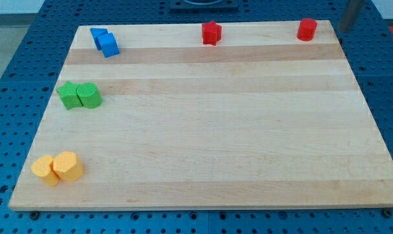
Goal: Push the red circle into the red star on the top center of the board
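Red circle point(307, 29) sits just left of my tip point(345, 30), near the board's point(216, 149) top edge. No fingers here, just a bare rod, so an off-centre shove could roll it past the red star point(211, 32) or off the edge.

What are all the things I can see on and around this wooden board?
Board: one, pale wood, fills most of the view, lying on a blue perforated table.
Red star: one, top centre of the board.
Red circle: one, top right corner, well apart from the star.
Blue blocks: two, touching, top left corner; shapes unclear.
Green blocks: two, touching, left edge, upper half.
Yellow blocks: two, touching, bottom left corner.
Rod with my tip: one, dark grey, at the view's top right, just off the board, to the right of the red circle and not touching it.
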Robot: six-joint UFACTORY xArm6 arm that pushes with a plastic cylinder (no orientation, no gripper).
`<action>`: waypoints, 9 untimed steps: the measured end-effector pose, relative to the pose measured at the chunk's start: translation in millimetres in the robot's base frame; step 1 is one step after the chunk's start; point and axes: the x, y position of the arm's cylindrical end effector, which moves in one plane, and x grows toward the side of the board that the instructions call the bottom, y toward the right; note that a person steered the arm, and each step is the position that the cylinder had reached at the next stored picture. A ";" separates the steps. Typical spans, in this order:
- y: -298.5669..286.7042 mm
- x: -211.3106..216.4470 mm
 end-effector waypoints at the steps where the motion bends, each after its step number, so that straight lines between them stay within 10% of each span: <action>1: -67.5 0.0; 9: -226.9 16.3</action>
